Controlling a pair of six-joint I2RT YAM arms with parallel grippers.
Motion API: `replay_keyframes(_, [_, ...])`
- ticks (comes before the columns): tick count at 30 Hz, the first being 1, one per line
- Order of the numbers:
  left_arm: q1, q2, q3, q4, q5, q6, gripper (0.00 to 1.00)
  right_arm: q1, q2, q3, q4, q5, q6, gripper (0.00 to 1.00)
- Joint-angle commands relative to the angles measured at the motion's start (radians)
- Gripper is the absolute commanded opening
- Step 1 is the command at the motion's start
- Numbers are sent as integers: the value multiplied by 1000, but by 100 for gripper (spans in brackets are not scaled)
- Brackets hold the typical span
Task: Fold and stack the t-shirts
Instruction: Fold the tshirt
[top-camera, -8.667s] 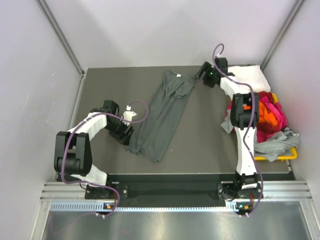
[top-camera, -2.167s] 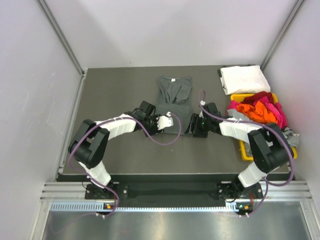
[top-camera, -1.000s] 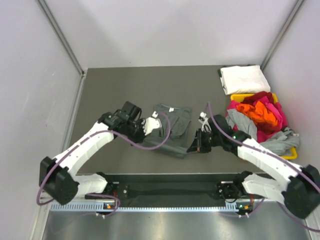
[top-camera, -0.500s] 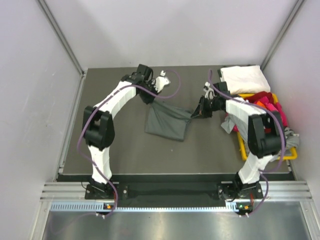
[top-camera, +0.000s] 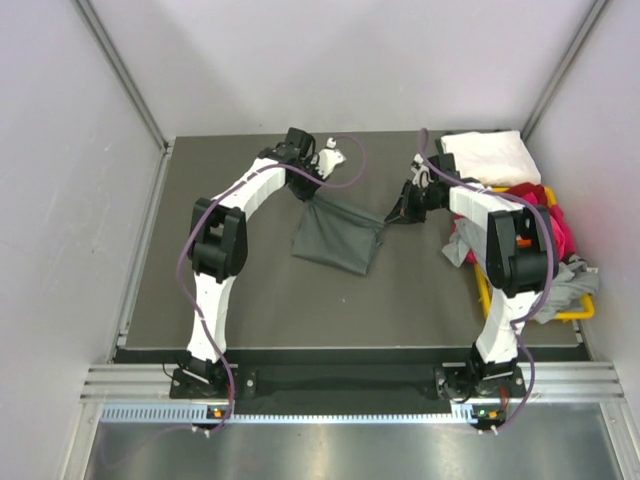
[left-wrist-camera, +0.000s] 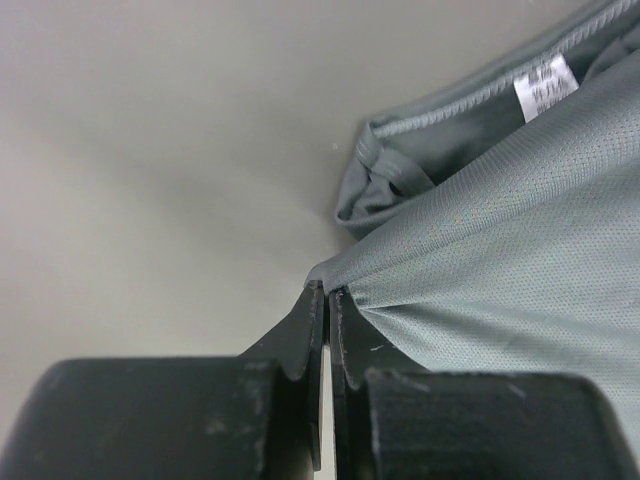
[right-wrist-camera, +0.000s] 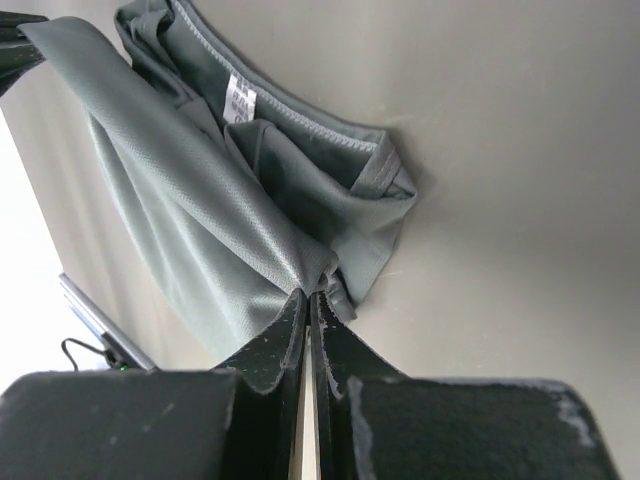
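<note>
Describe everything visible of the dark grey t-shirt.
The dark grey t-shirt is fine-meshed, slightly shiny cloth, folded into a rough rectangle. The left gripper and the right gripper each pinch a far corner, holding that edge taut between them; the near part seems to rest on the table. A stitched collar and a small white label show inside the fold.

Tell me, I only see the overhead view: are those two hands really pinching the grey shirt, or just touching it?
Observer: Pinching. The left wrist view shows the left hand shut on an edge of the dark grey t-shirt.
Visitor: And the right one?
Observer: The right wrist view shows the right hand shut on a bunched fold of it.
Visitor: Anything else I'm missing?
Observer: A small white label sewn by the neckline hem.
</note>
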Motion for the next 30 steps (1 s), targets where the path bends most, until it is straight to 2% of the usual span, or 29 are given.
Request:
replay_keyframes(1, [29, -9, 40, 94, -24, -19, 0, -30, 4, 32, 23, 58, 0, 0])
replay_keyframes(2, [29, -7, 42, 107, -21, -23, 0, -29, 7, 34, 28, 64, 3, 0])
replay_keyframes(3, [29, -1, 42, 112, -13, -26, 0, -32, 7, 35, 31, 68, 11, 12])
replay_keyframes(4, [29, 4, 42, 117, -8, -29, 15, -38, 5, 43, 40, 85, 14, 23])
replay_keyframes(5, [29, 4, 43, 121, -5, -34, 24, -41, 1, 46, 40, 101, 17, 32])
replay_keyframes(6, [30, 11, 45, 129, -7, -45, 34, -44, -5, 52, 40, 117, 22, 45])
replay_keyframes(7, [29, 13, 48, 131, -14, -51, 43, -47, -16, 57, 40, 157, 25, 50])
replay_keyframes(9, [29, 13, 69, 131, -45, -68, 52, -44, -82, 49, 48, 205, 28, 61])
replay_keyframes(11, [36, -4, 74, 131, -77, -88, 53, -26, -170, -9, 79, 265, 34, 64])
replay_keyframes(13, [59, -50, 59, 131, -36, -109, 56, 12, -241, -113, 149, 283, 54, 67])
replay_keyframes(16, [73, -108, -9, 138, 5, -115, 60, 55, -254, -175, 220, 306, 60, 67])
replay_keyframes(21, [73, -108, -67, 134, 108, -128, 60, 85, -113, -8, 209, 301, 16, 57])
replay_keyframes(26, [76, -38, -29, 138, 203, -166, 60, 144, 36, 132, 142, 300, -43, 62])
replay_keyframes(28, [75, -15, -17, 141, 203, -175, 60, 157, 77, 168, 131, 322, -49, 60])
replay_keyframes(30, [75, 20, 6, 141, 197, -175, 60, 160, 107, 205, 107, 322, -50, 54])
